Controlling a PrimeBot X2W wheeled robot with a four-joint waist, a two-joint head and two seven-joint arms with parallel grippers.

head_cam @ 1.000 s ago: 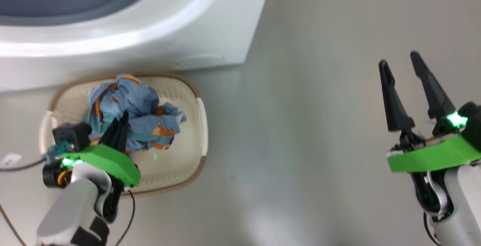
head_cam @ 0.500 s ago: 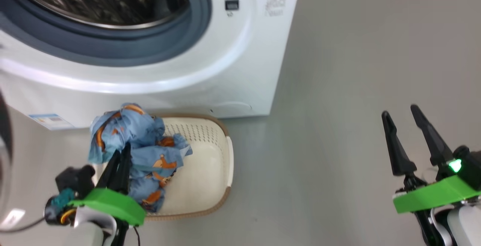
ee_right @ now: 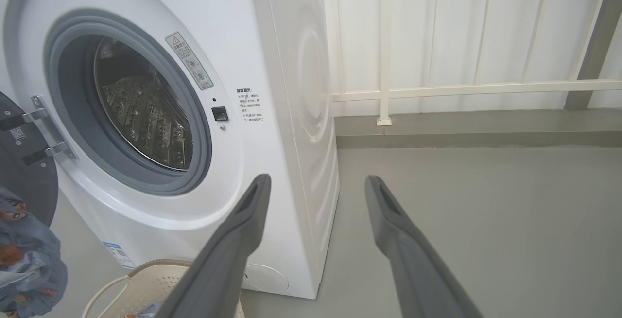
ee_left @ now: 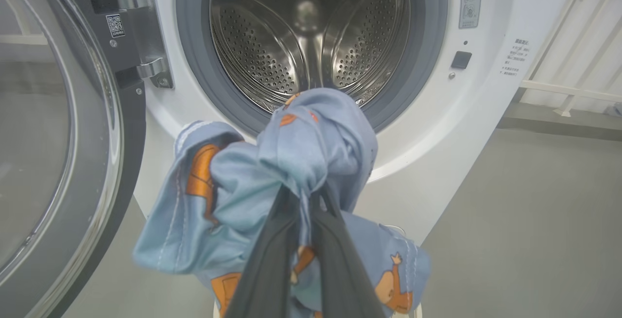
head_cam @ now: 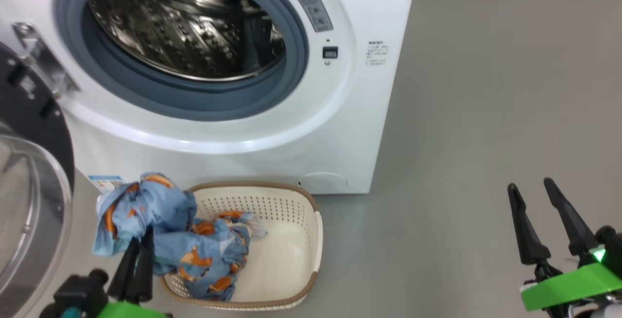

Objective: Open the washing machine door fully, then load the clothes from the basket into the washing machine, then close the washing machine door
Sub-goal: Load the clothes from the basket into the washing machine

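Note:
The washing machine (head_cam: 350, 114) stands with its steel drum (head_cam: 194, 31) exposed. Its door (head_cam: 29, 114) is swung wide open at the left, also seen as the door (ee_left: 63, 128). My left gripper (head_cam: 141, 236) is shut on a bunch of light blue clothes (head_cam: 141, 206), raised above the basket's left end. In the left wrist view the gripper (ee_left: 306, 194) pinches the clothes (ee_left: 301, 148) in front of the drum mouth. More blue fabric (head_cam: 209, 259) trails down into the cream basket (head_cam: 317, 240). My right gripper (head_cam: 529, 185) hangs open over bare floor.
The basket sits on the grey floor right below the machine's front panel. A blue label sticker (head_cam: 107, 182) marks the machine's lower left corner. A white railing (ee_right: 461, 87) runs along the wall behind the machine. Open floor lies to the right.
The head camera has tilted up, bringing the drum and door into view. My left gripper has lifted the clothes up and leftward out of the basket. The right gripper stays open.

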